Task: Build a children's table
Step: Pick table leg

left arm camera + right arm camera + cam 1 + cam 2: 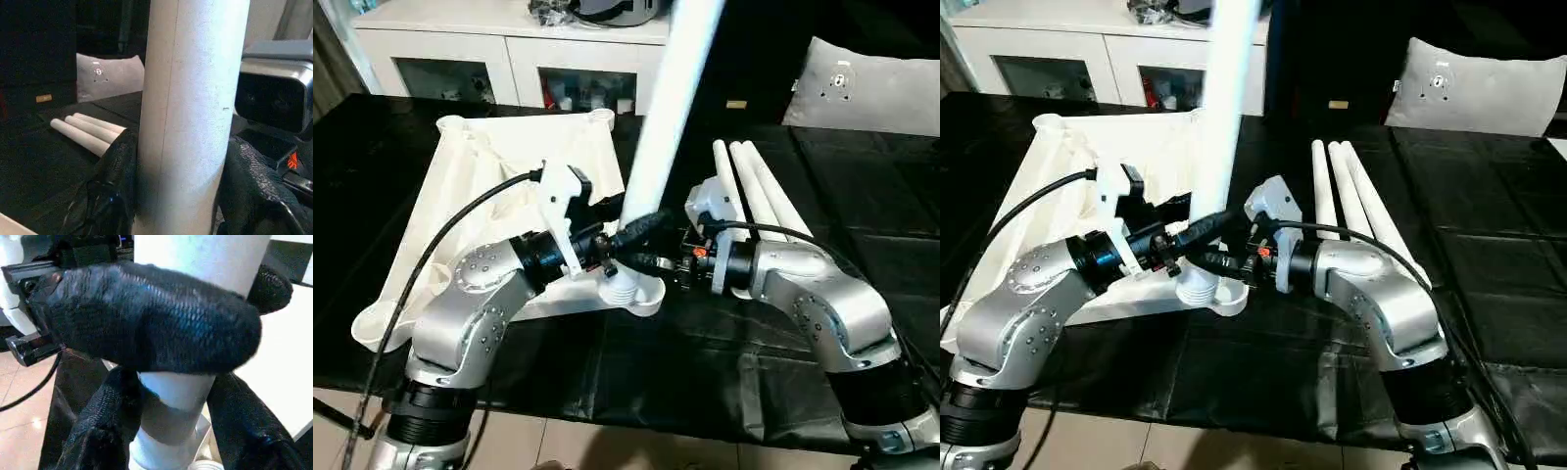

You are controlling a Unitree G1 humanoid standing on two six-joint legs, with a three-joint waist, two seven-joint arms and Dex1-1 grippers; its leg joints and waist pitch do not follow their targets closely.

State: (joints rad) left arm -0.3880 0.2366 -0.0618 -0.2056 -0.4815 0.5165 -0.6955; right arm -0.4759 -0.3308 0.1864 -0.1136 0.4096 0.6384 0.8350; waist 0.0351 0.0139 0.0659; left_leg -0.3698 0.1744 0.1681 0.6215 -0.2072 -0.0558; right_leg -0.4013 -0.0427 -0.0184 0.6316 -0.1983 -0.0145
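- Both hands, left hand (625,238) & right hand (651,260), pinch 1 leg (668,108), standing up in near-right corner socket (631,291) of table top (499,196).
- 3 spare legs (759,196) lie to the right, not yet on.

We see a black-covered table (636,362) carrying the work. The white table top (489,186) lies on it underside up, and three white legs (759,196) rest side by side just beside it.

No legible text, label, brand or number appears on any object in these views.
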